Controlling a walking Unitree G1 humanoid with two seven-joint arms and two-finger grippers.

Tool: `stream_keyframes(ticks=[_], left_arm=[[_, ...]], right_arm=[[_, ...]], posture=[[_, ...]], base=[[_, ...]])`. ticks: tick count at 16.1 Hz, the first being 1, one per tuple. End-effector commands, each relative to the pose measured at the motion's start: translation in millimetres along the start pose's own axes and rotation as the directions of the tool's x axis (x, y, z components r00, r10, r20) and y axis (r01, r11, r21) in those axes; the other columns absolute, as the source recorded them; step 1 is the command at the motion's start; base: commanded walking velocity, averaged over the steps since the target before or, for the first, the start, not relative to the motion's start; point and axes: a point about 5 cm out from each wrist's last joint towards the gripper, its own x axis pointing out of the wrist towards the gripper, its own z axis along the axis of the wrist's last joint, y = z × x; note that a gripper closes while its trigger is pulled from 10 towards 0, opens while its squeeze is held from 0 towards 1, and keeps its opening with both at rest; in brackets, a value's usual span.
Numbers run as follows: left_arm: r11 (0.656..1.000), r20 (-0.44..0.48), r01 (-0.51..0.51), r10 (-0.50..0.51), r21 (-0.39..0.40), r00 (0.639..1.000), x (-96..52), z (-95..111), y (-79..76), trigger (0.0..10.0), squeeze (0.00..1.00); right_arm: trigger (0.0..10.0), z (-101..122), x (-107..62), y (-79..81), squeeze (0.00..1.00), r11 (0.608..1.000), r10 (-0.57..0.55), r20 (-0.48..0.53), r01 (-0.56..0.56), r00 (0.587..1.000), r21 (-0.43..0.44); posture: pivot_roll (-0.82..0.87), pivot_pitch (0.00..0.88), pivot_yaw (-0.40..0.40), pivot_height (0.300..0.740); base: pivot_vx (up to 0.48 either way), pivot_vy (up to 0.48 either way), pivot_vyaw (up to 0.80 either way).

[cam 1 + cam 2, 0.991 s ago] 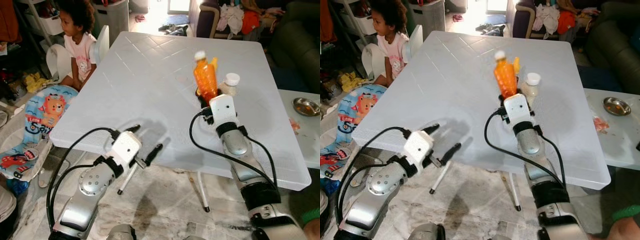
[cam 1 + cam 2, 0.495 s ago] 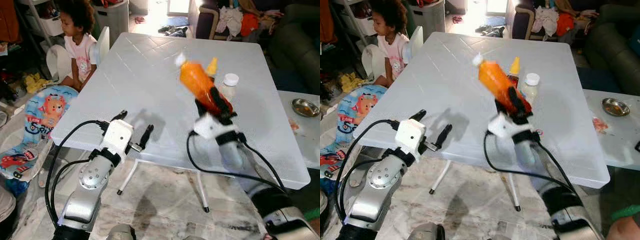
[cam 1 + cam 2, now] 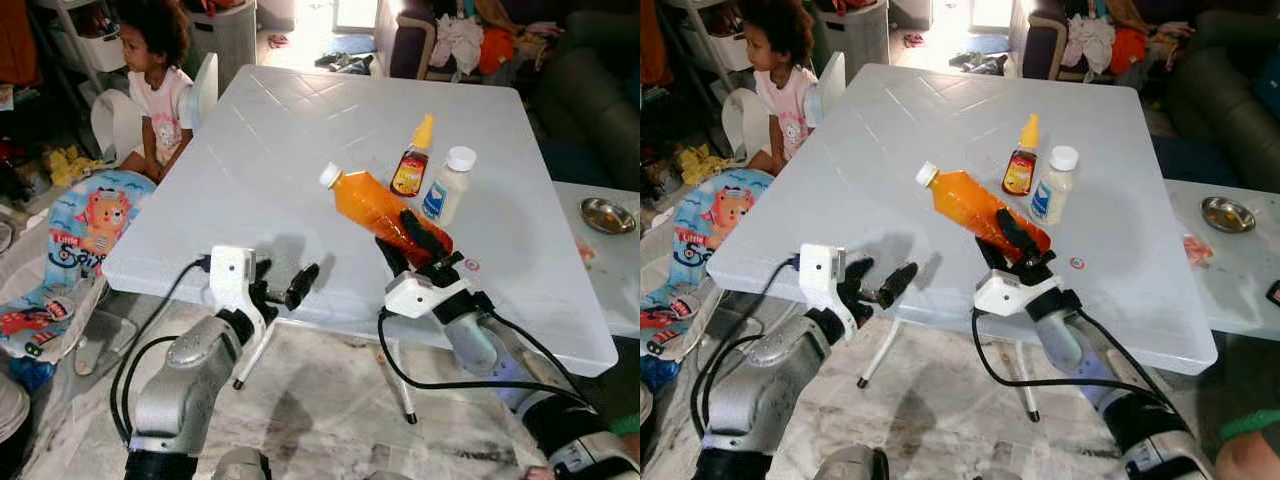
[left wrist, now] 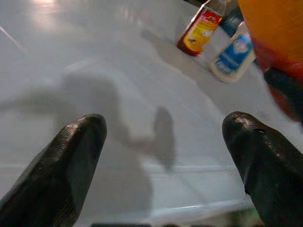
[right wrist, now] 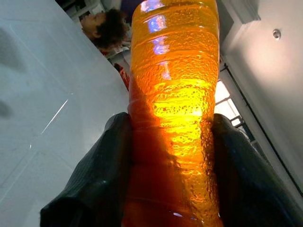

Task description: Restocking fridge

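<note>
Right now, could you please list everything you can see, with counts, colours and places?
orange juice bottle: 1, orange with white cap, tilted, held above the table's near edge
sauce bottle: 1, dark red with yellow nozzle, upright on the table
white bottle: 1, white with blue label, beside the sauce bottle
table: 1, white
metal bowl: 1, silver, on the side surface far right
person: 1, pink top, seated far left
right gripper: 1, black, gripping the juice
left gripper: 1, black, open at the table edge

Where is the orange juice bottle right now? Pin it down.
The orange juice bottle is clamped in the right gripper, tilted with its cap toward the robot's left, above the white table's near edge, in front of the sauce bottle.
</note>
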Motion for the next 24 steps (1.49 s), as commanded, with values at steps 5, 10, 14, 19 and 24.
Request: stream_keyframes(ticks=[5, 10, 14, 19, 24], left_arm=[[0.962, 0.021, 0.061, -0.058, -0.268, 0.998, 13.1, 25, -13.4, 10.0, 0.0], [0.938, 0.062, 0.086, -0.069, -0.335, 0.996, 26.6, 43, -21.1, 10.0, 0.0], [0.913, 0.082, 0.136, -0.114, -0.384, 0.99, 31.8, 54, -35.8, 10.0, 0.0], [0.904, 0.072, 0.157, -0.14, -0.397, 0.988, 34.2, 55, -44.9, 10.0, 0.0], [0.915, 0.075, 0.132, -0.112, -0.381, 0.991, 45.3, 55, -47.6, 10.0, 0.0]], right_arm=[[10.0, 6, 11.1, -6.7, 0.0, 1.0, -0.005, 0.07, 0.006, 0.998, -0.018], [10.0, 8, 14.2, -1.5, 0.0, 0.999, 0.036, 0.09, -0.036, 0.995, 0.005], [10.0, 4, 20.7, -0.3, 0.0, 0.999, 0.039, 0.044, -0.04, 0.998, 0.033], [10.0, 11, 39.5, 1.9, 0.0, 0.998, 0.041, 0.053, -0.043, 0.998, 0.051], [10.0, 33, 53.7, 13.8, 0.0, 0.99, 0.071, 0.124, -0.084, 0.99, 0.11]], posture=[[0.05, 0.0, -0.019, 0.74], [0.04, 0.0, -0.019, 0.74], [0.04, 0.0, -0.02, 0.74], [0.04, 0.0, -0.018, 0.74], [0.04, 0.0, -0.021, 0.74]], base=[[0.0, 0.0, 0.0], [0.0, 0.0, 0.0], [0.0, 0.0, 0.0], [0.0, 0.0, 0.0], [0.0, 0.0, 0.0]])
